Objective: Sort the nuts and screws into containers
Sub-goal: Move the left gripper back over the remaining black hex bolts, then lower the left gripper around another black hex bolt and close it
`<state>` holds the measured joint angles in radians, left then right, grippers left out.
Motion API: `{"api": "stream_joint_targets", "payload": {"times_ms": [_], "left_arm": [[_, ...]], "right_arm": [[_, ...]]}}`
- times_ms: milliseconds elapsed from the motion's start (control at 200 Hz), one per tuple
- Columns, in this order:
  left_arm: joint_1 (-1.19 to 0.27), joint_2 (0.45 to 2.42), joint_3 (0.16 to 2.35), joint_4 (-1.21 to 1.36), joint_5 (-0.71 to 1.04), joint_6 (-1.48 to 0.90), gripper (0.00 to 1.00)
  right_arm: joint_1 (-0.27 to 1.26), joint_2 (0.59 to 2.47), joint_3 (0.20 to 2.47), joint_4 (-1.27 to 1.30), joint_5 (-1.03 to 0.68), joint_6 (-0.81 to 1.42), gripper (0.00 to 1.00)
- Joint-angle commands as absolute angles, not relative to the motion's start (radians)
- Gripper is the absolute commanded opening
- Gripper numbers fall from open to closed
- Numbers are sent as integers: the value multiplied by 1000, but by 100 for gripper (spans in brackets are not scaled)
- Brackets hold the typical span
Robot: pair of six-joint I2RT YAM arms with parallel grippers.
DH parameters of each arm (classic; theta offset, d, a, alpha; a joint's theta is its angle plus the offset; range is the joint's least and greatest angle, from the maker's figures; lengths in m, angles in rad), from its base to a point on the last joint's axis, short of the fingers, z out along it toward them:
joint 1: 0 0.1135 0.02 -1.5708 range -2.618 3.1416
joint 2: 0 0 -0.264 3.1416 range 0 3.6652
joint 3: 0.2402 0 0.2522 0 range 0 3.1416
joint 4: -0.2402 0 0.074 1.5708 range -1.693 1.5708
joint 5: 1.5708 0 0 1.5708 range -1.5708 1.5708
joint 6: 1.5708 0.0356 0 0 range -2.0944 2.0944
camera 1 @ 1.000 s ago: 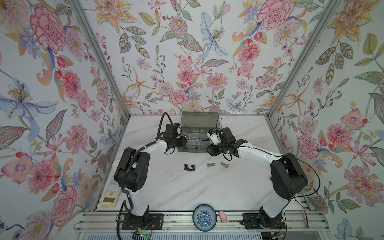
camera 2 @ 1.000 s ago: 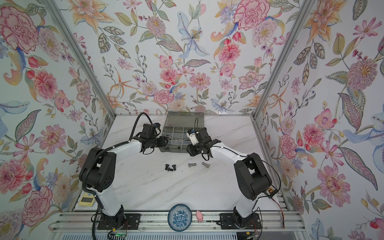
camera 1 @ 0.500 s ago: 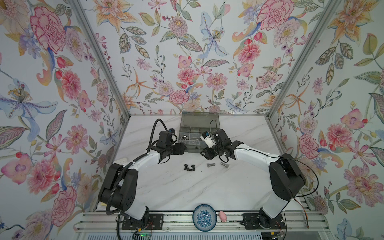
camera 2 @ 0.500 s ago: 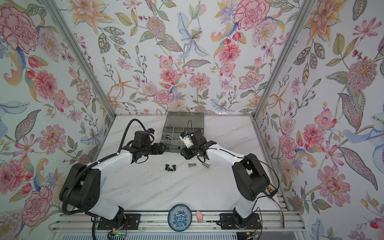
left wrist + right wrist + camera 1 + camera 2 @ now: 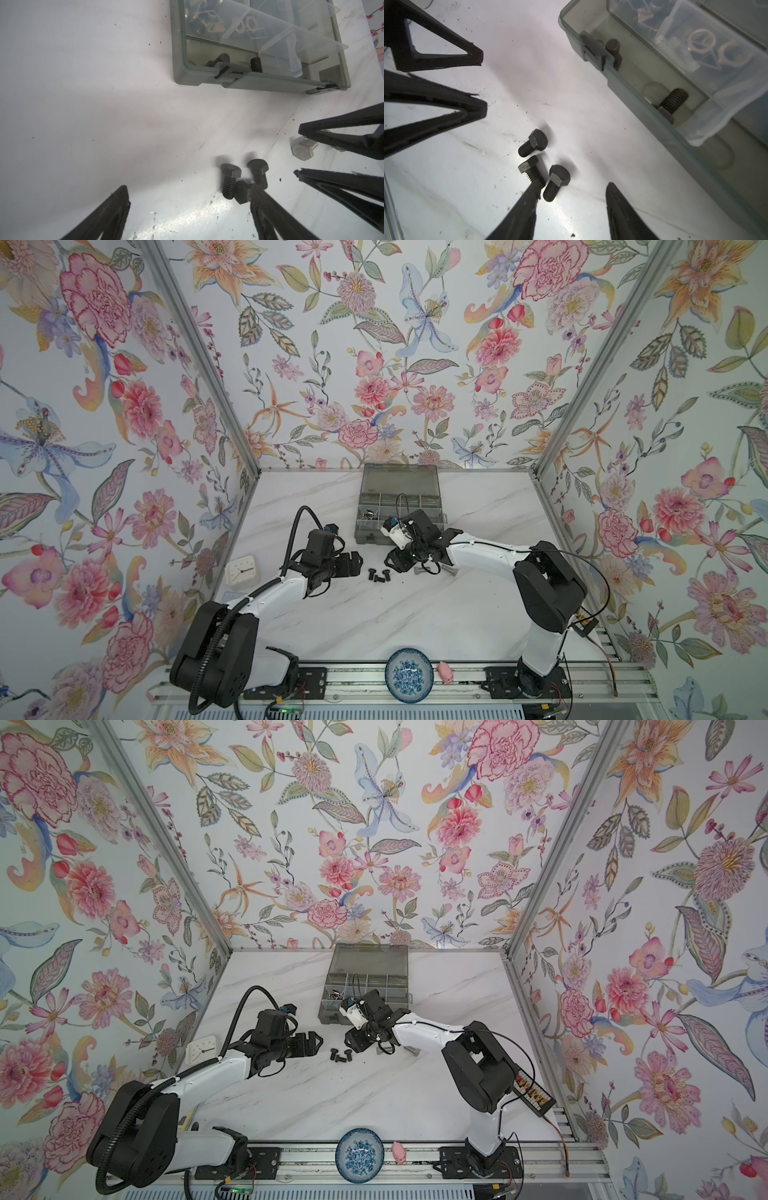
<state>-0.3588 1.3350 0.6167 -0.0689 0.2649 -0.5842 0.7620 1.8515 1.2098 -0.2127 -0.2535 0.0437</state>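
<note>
Three black screws [image 5: 379, 574] lie together on the marble table, also in the other top view [image 5: 340, 1054]. My left gripper [image 5: 190, 195] is open wide just left of them, one fingertip [image 5: 257, 193] covering a screw's shank. My right gripper [image 5: 572, 193] is open on their right side, with one black screw [image 5: 557, 180] lying off its tips. A silver screw [image 5: 303, 149] lies beside the right fingers, and another [image 5: 449, 571] lies further right. The containers are compartments of the grey organizer box [image 5: 399, 506]; its front compartment holds black screws [image 5: 672, 101], and nuts [image 5: 368, 514] lie in the one behind.
A blue-and-white bowl [image 5: 409, 674] and a small pink object [image 5: 446, 672] sit on the front rail. A white clock [image 5: 242, 570] leans at the table's left edge. The box's open lid [image 5: 399, 479] lies flat towards the back wall.
My left gripper drew back from the box to the black screws and its jaws opened wide. My right gripper came down from the box's front edge to the screws' other side.
</note>
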Motion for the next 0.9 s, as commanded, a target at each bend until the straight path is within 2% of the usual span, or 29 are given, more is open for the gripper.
{"api": "stream_joint_targets", "payload": {"times_ms": [0,415,896], "left_arm": [[-392,1334,623,-133,190,-580,88],[-511,1505,720,-131,141,-578,79],[-556,1617,779,-141,107,-578,77]], "right_arm": [[763,1861,1206,-213,-243,75,55],[756,1858,1204,-215,-231,76,55],[743,1847,1181,-213,-226,77,55]]}}
